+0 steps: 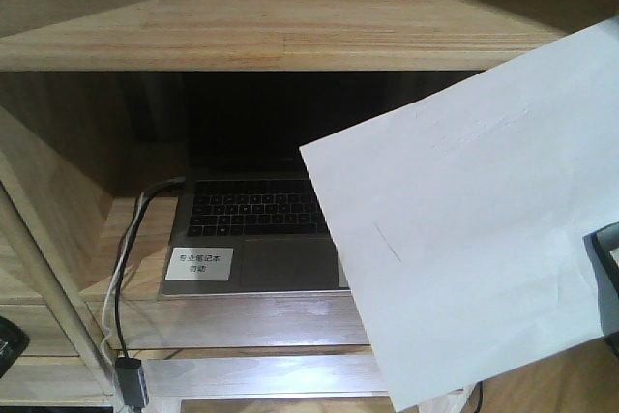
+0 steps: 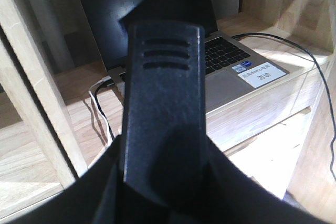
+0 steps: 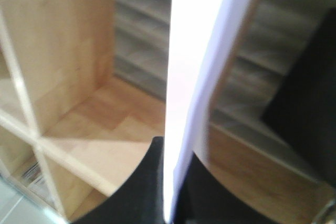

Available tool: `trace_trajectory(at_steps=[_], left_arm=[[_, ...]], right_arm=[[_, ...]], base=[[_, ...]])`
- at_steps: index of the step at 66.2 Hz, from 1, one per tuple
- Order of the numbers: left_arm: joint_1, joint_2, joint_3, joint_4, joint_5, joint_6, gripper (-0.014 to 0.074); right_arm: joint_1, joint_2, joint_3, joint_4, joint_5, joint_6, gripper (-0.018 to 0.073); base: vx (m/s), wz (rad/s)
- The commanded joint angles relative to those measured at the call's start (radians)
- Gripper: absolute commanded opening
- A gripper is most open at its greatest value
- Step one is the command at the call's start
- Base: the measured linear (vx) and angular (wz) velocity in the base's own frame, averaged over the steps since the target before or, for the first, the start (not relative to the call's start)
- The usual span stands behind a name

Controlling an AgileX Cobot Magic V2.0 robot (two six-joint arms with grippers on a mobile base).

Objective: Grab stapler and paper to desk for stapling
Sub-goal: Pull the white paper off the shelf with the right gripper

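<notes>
Nearest to the left wrist camera, the left gripper (image 2: 163, 187) is closed on the stapler (image 2: 163, 93). Its black body, with three short grooves near the top end, stands up between the dark fingers and is in front of the laptop (image 2: 226, 61), hiding the middle of it. The orange patch cannot be seen from here.

In the right wrist view, the right gripper (image 3: 169, 192) is nearly shut. Its two black fingers (image 3: 149, 182) pinch the lower edge of the paper (image 3: 184, 66), which is seen edge-on and rises straight up.

From the front view, the same sheet hangs in the air, tilted, in front of the laptop and to its right, and covers its right part. The gripper shows only as a dark shape at the sheet's right edge.

Farther back, the laptop lies open inside the wooden shelving unit (image 1: 290, 36). A white label (image 1: 200, 263) sits on its left palm rest. Thin cables (image 1: 121, 278) hang down just left of the laptop.
</notes>
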Motion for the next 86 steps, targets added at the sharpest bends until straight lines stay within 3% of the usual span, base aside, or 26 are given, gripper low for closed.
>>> trace_trajectory(at_steps=[1, 86], left_arm=[[-0.003, 0.011, -0.028, -0.013, -0.117, -0.002, -0.0007], [-0.003, 0.011, -0.028, -0.013, -0.117, -0.002, -0.0007]], right_arm=[[-0.001, -0.012, 0.005, -0.027, -0.068, 0.005, -0.0005], [-0.001, -0.017, 0.004, -0.033, -0.068, 0.0, -0.0005]], base=[[0.0, 0.0], [0.0, 0.0]])
